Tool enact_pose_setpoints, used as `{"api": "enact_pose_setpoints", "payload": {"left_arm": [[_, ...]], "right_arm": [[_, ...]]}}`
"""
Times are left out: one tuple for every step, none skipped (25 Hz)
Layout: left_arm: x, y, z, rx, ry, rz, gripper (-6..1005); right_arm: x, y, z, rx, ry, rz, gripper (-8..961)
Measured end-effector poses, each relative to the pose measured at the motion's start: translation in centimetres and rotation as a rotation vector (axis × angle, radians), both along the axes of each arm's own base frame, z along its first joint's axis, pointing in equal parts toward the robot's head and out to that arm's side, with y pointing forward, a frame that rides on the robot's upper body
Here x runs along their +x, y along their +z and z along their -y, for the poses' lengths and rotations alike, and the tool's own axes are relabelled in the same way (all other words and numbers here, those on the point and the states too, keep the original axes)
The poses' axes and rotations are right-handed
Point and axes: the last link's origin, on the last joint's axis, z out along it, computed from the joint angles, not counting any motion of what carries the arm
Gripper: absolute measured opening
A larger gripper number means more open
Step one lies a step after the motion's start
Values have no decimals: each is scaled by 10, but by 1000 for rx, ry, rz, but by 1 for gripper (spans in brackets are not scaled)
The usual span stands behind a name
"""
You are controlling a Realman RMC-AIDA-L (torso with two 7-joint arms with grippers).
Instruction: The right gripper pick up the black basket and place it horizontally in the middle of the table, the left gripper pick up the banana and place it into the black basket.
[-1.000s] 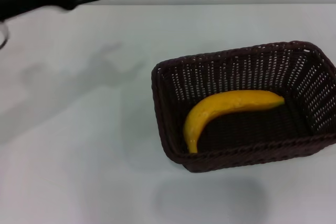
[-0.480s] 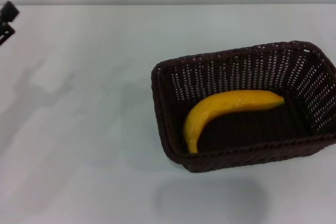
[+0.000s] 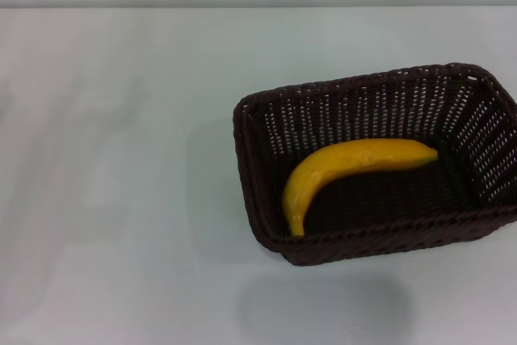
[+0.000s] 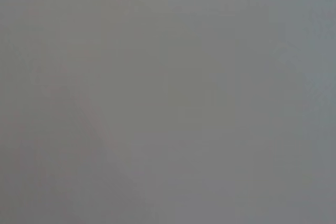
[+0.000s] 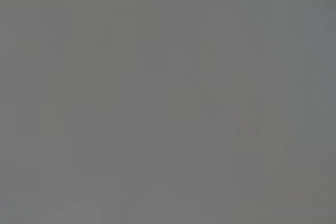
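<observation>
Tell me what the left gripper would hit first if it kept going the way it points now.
Cannot say: the left gripper is out of every view, and its wrist camera shows only a featureless grey surface. The banana lies inside the black basket, untouched.

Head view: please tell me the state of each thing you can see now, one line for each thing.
black basket: upright on the table, open side up, long side running left to right, holding the banana.
banana: lying flat on the basket floor, curved, dark tip toward the near left corner, nothing gripping it.
table: white top, carrying the basket.
left tool and right tool: neither shows in any view.
</observation>
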Motion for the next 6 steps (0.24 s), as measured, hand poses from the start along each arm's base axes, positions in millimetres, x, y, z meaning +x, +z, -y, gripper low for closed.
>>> {"api": "enact_pose_setpoints", "payload": {"left_arm": [[-2,2,-2,30,20,2,895],[-3,3,-5,55,38,5,895],[-4,5,-7,79,52,8,895],[-5,7,-9,104,65,6,895],[-5,9,-10,122,75,4,895],[-6,12,-11,145,86,5,895]], "right_arm": [[1,2,-2,12,-11,-10,667],[1,2,-2,12,-11,-10,667],[4,6,-8,43,-38,-36,667],[4,6,-10,48,-42,-40,667],[3,7,-13,52,-46,-45,667],[3,7,-15,56,-49,-48,667]]}}
